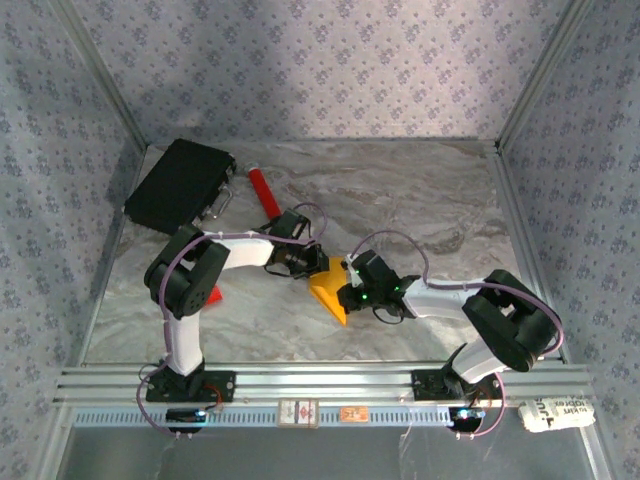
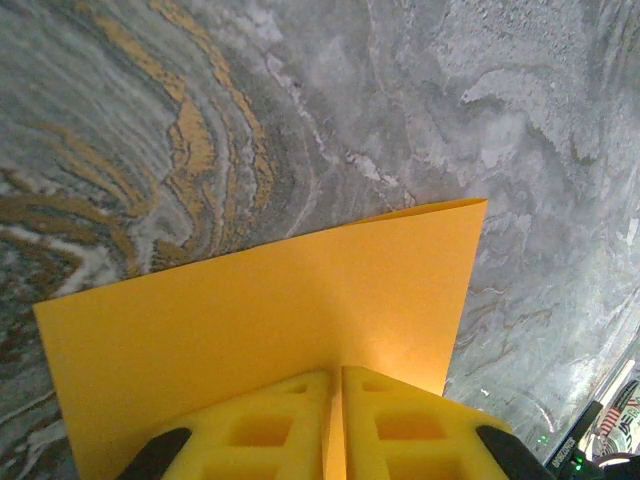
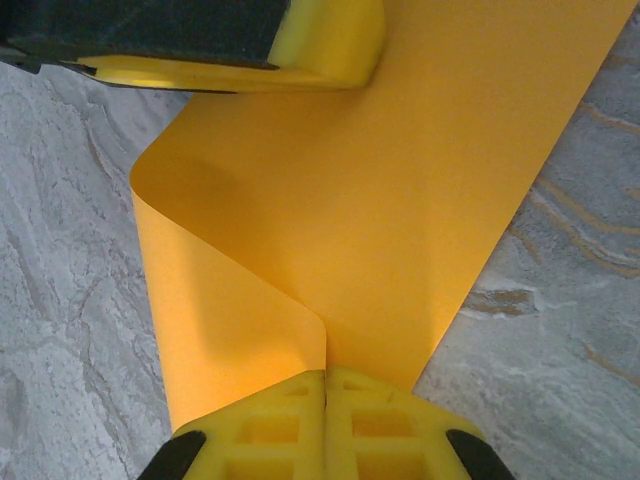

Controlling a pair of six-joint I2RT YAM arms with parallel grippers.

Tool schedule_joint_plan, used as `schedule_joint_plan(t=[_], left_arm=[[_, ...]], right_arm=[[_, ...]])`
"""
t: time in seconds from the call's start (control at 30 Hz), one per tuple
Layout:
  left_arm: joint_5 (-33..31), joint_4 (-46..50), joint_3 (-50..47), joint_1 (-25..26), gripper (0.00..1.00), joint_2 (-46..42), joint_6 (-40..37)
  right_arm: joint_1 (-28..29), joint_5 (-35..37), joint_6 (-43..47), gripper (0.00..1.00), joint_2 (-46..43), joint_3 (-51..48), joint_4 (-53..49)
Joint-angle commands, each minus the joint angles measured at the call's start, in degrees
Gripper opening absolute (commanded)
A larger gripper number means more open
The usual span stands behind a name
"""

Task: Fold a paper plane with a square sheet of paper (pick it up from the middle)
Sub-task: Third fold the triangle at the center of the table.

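The square sheet of paper (image 1: 328, 288) is orange-yellow and bent over in a loose fold, held up between both grippers near the table's middle. My left gripper (image 1: 312, 265) is shut on its upper left edge; in the left wrist view the sheet (image 2: 280, 310) spreads out flat from the yellow fingers (image 2: 270, 425), which pinch its edge. My right gripper (image 1: 350, 290) is shut on the opposite edge; in the right wrist view the paper (image 3: 400, 190) curls over from its closed fingers (image 3: 270, 430) toward the left gripper's yellow finger (image 3: 330, 45) at the top.
A black case (image 1: 180, 185) lies at the back left with a red cylinder (image 1: 264, 192) beside it. A small red block (image 1: 214, 294) sits by the left arm. The marbled table (image 1: 420, 200) stretches to the right and rear. A white packet (image 1: 558, 414) lies on the front rail.
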State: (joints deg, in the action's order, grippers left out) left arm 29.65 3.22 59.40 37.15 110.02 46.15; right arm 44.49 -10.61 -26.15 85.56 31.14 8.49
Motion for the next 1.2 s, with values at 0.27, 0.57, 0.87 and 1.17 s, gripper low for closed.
schedule_joint_plan(t=[0.27, 0.57, 0.87, 1.17], left_arm=[[-2.47, 3.44, -2.27, 0.25, 0.13, 2.13, 0.46], [-2.49, 3.45, -2.22, 0.22, 0.13, 2.11, 0.52], [-2.40, 3.28, -2.27, 0.27, 0.13, 2.25, 0.65], [-2.49, 3.19, -2.52, 0.30, 0.13, 2.10, 0.73]], right_arm=[[-0.53, 1.11, -0.48, 0.03, 0.53, 1.54, -0.80], [-0.55, 1.33, -0.74, 0.03, 0.58, 0.90, -0.49], [-0.57, 0.77, -1.08, 0.03, 1.06, 0.53, -0.60], [-0.08, 1.34, -1.97, 0.03, 1.13, 0.07, -1.36]])
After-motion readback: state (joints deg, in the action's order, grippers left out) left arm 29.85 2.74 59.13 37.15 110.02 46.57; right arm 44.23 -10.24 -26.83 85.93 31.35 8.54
